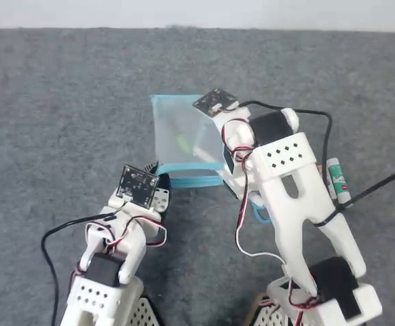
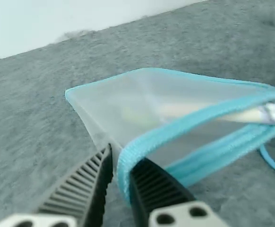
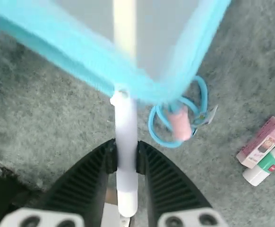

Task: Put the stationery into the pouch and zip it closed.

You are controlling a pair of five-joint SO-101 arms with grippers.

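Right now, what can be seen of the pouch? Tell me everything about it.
The pouch is a flat bag of translucent, frosted-looking plastic with light blue trim along its zip edge. Its mouth edge is held up off the grey table, mouth open. The left gripper pinches the trim at one end; the right gripper holds a white pen, front half inside the mouth. A blue cord loop and pink pull lie at the other end. A greenish item shows faintly inside.
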